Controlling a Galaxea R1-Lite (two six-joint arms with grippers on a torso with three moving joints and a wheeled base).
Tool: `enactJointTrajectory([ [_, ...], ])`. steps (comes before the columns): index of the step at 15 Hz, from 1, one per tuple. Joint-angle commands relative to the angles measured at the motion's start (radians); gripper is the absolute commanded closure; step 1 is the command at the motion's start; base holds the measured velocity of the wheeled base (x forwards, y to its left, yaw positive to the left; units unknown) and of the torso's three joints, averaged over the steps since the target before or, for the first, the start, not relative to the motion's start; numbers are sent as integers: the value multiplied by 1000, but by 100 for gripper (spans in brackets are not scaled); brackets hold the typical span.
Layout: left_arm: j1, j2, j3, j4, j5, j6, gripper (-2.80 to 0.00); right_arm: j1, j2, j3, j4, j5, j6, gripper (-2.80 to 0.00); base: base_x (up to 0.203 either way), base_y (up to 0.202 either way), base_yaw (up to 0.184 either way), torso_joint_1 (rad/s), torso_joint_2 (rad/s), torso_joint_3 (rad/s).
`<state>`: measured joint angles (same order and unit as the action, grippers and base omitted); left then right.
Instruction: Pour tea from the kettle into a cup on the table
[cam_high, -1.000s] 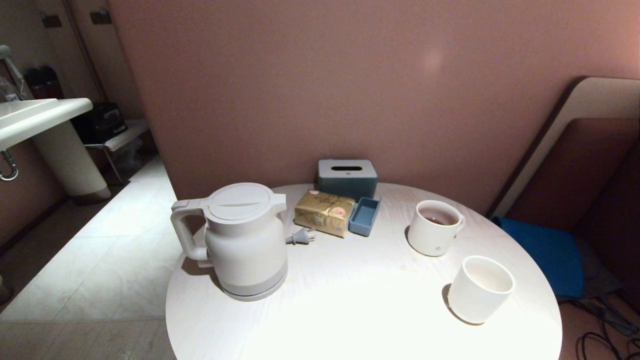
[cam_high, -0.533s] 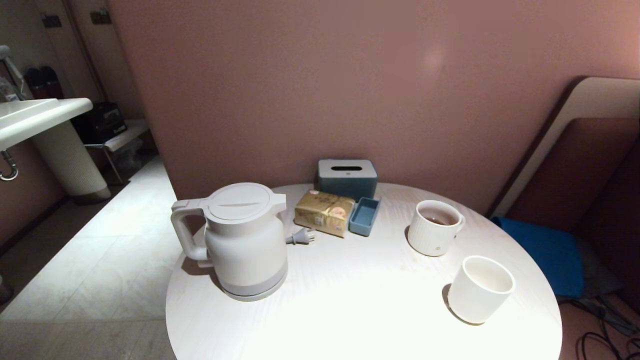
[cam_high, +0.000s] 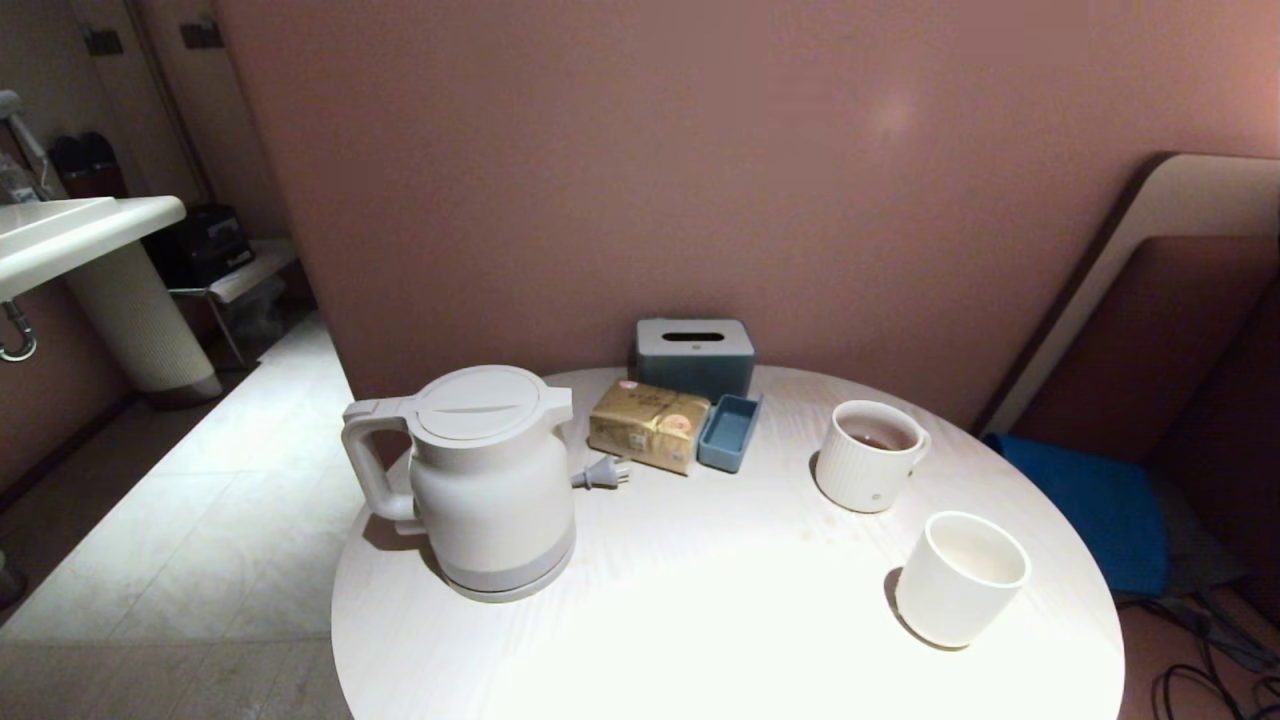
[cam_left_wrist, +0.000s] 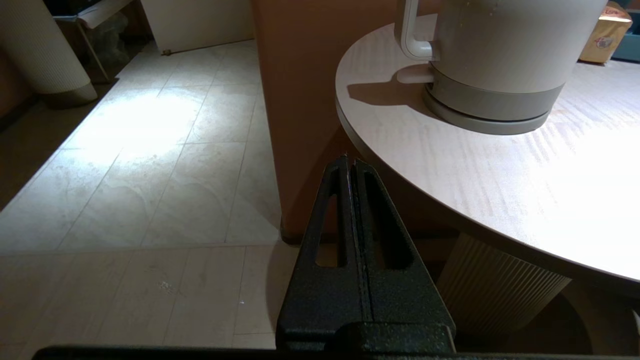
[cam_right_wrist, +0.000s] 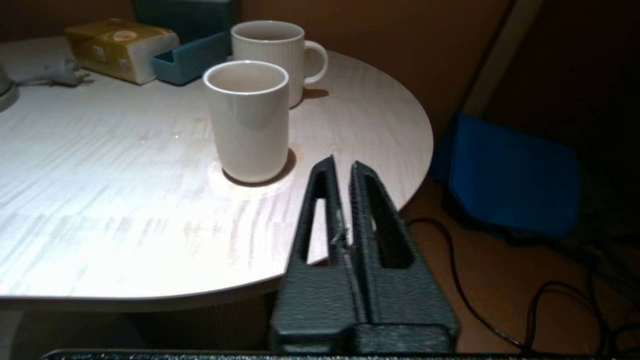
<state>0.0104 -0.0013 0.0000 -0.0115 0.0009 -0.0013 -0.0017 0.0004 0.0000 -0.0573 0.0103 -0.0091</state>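
The left gripper (cam_left_wrist: 351, 162) hangs below the surface (cam_left_wrist: 500, 170) edge, jaws clenched and empty, the kettle (cam_left_wrist: 495, 55) ahead. The right gripper (cam_right_wrist: 341, 167) is also clenched on nothing, the cup (cam_right_wrist: 248, 120) just ahead.

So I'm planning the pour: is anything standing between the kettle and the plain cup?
Nothing visible does. The table top is bare between the kettle and the cup. The mug, plug and tissue pack sit farther back.
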Motion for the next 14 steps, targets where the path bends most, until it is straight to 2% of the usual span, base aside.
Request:
enactJointTrajectory([
  [1,0,1,0,0,1,0,0,0,0,0,-10,-1,0,0,0,0,0,0,0,0],
  [14,0,1,0,0,1,0,0,0,0,0,-10,-1,0,0,0,0,0,0,0,0],
])
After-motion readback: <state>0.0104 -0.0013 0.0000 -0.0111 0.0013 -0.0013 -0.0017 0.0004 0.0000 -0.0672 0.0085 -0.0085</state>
